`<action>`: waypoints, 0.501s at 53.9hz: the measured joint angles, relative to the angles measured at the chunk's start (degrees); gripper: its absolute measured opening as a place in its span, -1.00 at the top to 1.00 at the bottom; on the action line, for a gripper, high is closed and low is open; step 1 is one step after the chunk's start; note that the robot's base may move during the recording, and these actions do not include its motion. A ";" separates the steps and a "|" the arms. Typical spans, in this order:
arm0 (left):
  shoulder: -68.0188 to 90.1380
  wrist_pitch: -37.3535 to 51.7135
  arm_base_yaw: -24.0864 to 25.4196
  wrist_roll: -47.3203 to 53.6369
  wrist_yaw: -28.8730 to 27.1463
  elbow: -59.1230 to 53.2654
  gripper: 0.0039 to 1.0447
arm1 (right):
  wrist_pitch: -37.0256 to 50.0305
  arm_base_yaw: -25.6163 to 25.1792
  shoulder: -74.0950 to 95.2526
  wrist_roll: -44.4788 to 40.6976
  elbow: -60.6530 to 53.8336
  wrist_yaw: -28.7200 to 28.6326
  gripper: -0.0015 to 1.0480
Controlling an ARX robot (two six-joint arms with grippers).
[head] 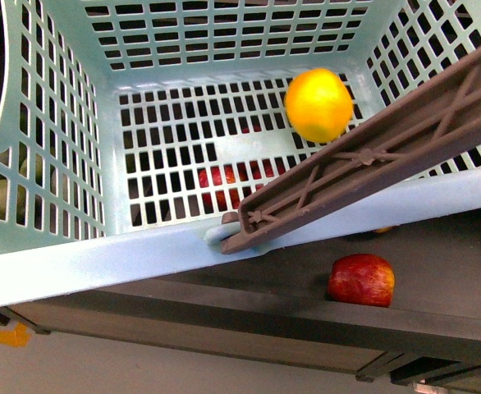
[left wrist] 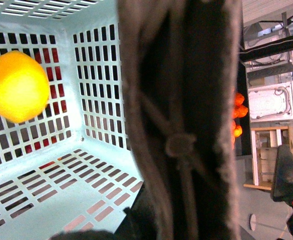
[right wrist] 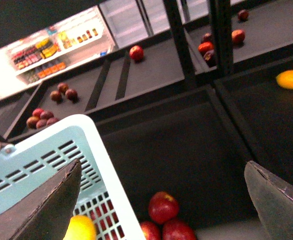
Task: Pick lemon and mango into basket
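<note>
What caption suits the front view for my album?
Lemon inside the turquoise basket, brown handle across its rim, red apple on the dark shelf outside.

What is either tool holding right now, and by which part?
Right tool: open, nothing between its fingers. Left tool: cannot tell, the brown handle blocks its wrist view. The lemon is inside the basket, not gripped.

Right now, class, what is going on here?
One yellow fruit, likely the lemon, is already inside the turquoise basket, whose brown handle lies across the rim. The right pincer is open and empty above a dark bin of red apples. Another yellow-orange fruit, perhaps the mango, lies in the next bin.
</note>
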 joint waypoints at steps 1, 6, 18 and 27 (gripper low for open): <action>0.00 0.00 0.00 0.00 0.02 0.00 0.92 | 0.35 -0.33 -0.28 -0.48 -0.15 -0.22 -0.82; 0.00 0.00 -0.09 0.13 0.07 0.00 0.92 | 6.93 -2.01 -1.88 -8.09 -3.43 -7.02 -0.57; 0.00 0.00 -0.07 0.00 0.37 0.00 0.92 | 11.30 -2.47 -6.67 -18.03 -13.53 -7.78 0.10; 0.00 0.00 -0.07 0.04 0.31 0.00 0.92 | 12.37 -2.49 -10.08 -19.17 -18.14 -7.76 0.57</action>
